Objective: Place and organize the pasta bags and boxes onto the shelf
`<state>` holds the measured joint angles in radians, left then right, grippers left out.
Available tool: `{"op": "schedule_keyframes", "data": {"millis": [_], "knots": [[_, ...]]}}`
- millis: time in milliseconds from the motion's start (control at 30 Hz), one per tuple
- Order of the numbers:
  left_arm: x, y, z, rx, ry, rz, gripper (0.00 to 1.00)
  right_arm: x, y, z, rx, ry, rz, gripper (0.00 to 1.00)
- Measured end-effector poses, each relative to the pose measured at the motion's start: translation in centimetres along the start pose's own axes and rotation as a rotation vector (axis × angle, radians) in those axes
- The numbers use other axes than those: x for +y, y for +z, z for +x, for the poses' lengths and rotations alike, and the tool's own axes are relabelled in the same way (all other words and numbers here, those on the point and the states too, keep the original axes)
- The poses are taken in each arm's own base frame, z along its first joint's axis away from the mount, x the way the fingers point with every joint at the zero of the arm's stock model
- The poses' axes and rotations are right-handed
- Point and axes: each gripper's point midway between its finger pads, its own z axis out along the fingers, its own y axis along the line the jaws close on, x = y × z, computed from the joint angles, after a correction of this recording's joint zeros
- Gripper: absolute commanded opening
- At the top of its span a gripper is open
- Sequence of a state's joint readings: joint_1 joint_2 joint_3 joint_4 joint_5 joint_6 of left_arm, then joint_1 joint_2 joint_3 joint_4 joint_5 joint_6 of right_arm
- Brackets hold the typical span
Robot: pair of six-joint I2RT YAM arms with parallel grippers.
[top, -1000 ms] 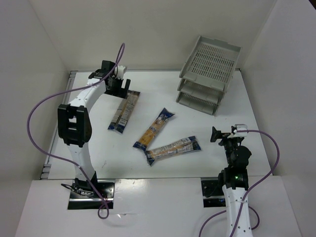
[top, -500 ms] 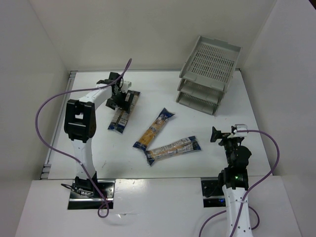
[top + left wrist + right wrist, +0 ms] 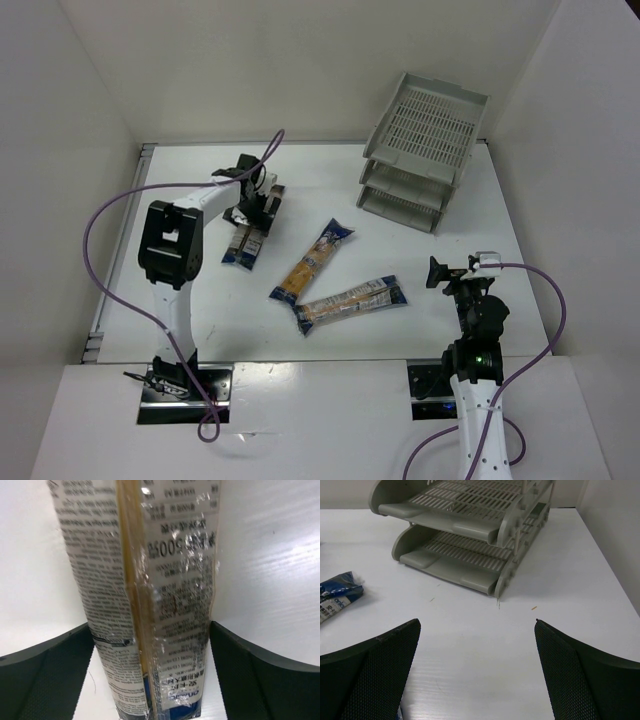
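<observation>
Three clear spaghetti packets with blue ends lie on the white table: one at the left (image 3: 243,246), one in the middle (image 3: 313,261), one nearer the front (image 3: 350,300). My left gripper (image 3: 253,208) is down over the left packet (image 3: 150,580), open, with one black finger (image 3: 45,675) on each side of it and a small gap on the right side. My right gripper (image 3: 437,272) hangs open near the front right, nothing between its fingers (image 3: 375,675), facing the grey three-tier shelf (image 3: 425,150). The shelf's lower tiers (image 3: 447,572) show no packets.
White walls close in the table on the left, back and right. The shelf stands in the back right corner. A blue packet end (image 3: 335,592) shows at the left edge of the right wrist view. A purple cable loops from the left arm (image 3: 165,245).
My left gripper has come down and toward the front from the table's back left, and its open fingers now straddle the left packet. The right arm has not moved.
</observation>
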<state>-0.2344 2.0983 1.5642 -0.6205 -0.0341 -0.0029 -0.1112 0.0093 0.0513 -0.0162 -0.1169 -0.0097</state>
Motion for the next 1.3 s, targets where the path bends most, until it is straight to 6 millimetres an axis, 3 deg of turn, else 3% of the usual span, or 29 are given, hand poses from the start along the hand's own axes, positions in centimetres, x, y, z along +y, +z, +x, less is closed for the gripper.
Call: {"op": "schedule_keyframes", "data": {"millis": [67,100,167,200,233,433,633,733,800,900,967,1067,1133,1200,1300], "knots": [[0.2,0.2,-0.4,-0.007,-0.009,-0.014,0.85,0.0,0.0,0.0,0.0,0.0,0.0,1.0],[0.2,0.2,-0.6,-0.007,-0.014,-0.013,0.55,0.0,0.0,0.0,0.0,0.0,0.0,1.0],[0.0,0.4,-0.8,-0.01,-0.029,-0.006,0.2,0.0,0.0,0.0,0.0,0.0,0.0,1.0],[-0.2,0.3,-0.9,-0.013,-0.028,0.003,0.04,0.0,0.0,0.0,0.0,0.0,0.0,1.0],[-0.3,0.0,-1.3,-0.022,-0.022,0.01,0.0,0.0,0.0,0.0,0.0,0.0,0.0,1.0],[-0.8,-1.3,-2.5,-0.104,-0.009,0.062,0.0,0.0,0.0,0.0,0.0,0.0,0.0,1.0],[-1.4,-2.6,-1.1,-0.068,0.012,0.09,0.0,0.0,0.0,0.0,0.0,0.0,0.0,1.0],[-1.5,-4.4,-1.5,-0.056,0.028,0.094,0.0,0.0,0.0,0.0,0.0,0.0,0.0,1.0],[-1.3,-6.2,-2.9,-0.078,0.034,0.089,0.0,0.0,0.0,0.0,0.0,0.0,0.0,1.0],[-0.6,-10.5,-6.9,-0.175,0.04,0.057,0.0,0.0,0.0,0.0,0.0,0.0,0.0,1.0],[-0.1,-14.3,-10.4,-0.287,0.041,0.031,0.0,0.0,0.0,0.0,0.0,0.0,0.0,1.0],[0.4,-21.4,-15.5,-0.501,0.039,-0.011,0.0,0.0,0.0,0.0,0.0,0.0,0.0,1.0],[0.2,-26.4,-17.8,-0.642,0.041,-0.038,0.0,0.0,0.0,0.0,0.0,0.0,0.0,1.0],[-1.0,-31.0,-19.2,-0.768,0.053,-0.056,0.0,0.0,0.0,0.0,0.0,0.0,0.0,1.0],[-5.4,-36.5,-20.2,-0.911,0.104,-0.026,0.0,0.0,0.0,0.0,0.0,0.0,0.0,1.0]]}}
